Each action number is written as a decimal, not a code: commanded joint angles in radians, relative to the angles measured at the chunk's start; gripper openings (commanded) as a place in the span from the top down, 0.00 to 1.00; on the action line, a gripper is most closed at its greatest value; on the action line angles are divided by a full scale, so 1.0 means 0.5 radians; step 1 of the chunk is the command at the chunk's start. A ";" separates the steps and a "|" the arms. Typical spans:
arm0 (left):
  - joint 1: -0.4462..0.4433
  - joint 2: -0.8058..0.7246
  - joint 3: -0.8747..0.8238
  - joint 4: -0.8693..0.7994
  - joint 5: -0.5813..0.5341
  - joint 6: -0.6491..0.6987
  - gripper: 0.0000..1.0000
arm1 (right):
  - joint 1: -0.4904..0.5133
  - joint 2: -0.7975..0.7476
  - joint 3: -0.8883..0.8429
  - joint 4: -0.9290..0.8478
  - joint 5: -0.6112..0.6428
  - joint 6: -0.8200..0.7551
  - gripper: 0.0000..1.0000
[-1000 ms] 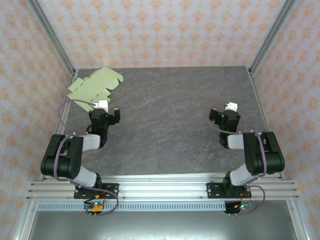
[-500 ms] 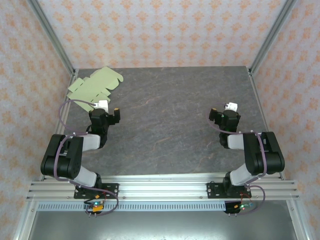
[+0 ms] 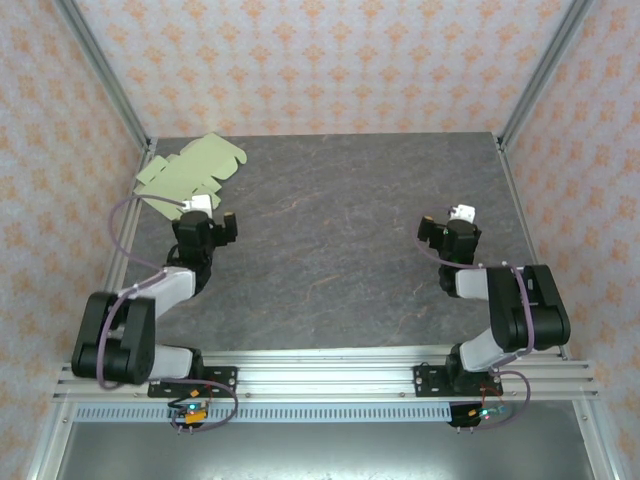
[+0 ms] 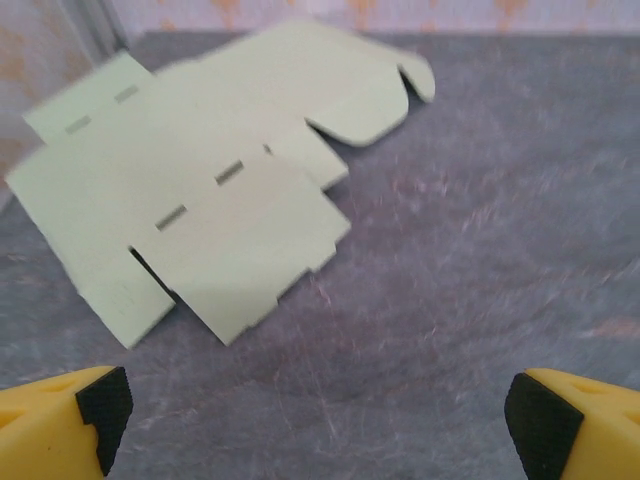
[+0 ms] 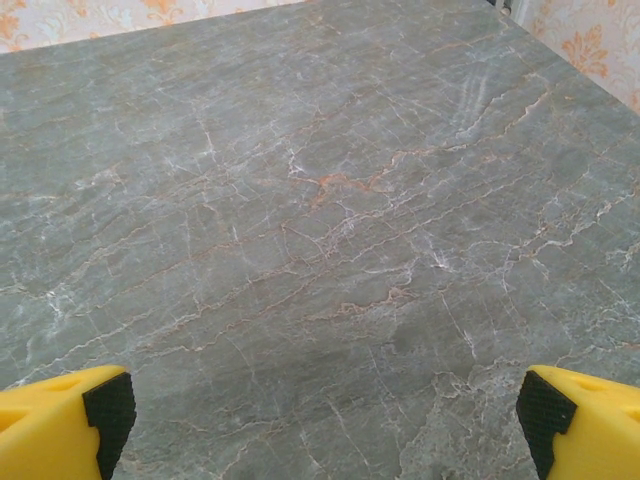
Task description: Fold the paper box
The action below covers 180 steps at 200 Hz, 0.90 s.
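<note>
Evidently the paper box (image 4: 250,230) lies unfolded before the left jaws, these and the right jaws gaping empty.

Robot lab test cell: dark stone-look table (image 3: 330,270) under the left gripper (image 4: 325,405) and right gripper (image 5: 325,410), orange-patterned wall panels (image 3: 320,60) ahead and on both outer sides, aluminium frame posts (image 3: 100,65), slotted mounting rail (image 3: 330,378) behind them.

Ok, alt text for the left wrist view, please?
A flat, unfolded pale green paper box lies on the grey marbled table, upper left. The left gripper, open, shows yellow fingertips at the bottom corners.
</note>
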 commanded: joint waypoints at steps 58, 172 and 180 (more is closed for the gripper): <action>-0.032 -0.415 0.736 -1.416 -0.405 -0.920 0.00 | -0.011 -1.400 -0.065 -0.855 -0.172 0.060 0.01; 0.035 0.727 1.741 -1.826 -0.023 -0.623 0.00 | -0.008 -1.668 0.224 -1.858 -0.220 0.491 0.01; 0.045 0.823 1.807 -1.830 -0.041 -0.620 0.00 | -0.010 -1.661 0.224 -1.876 -0.208 0.488 0.01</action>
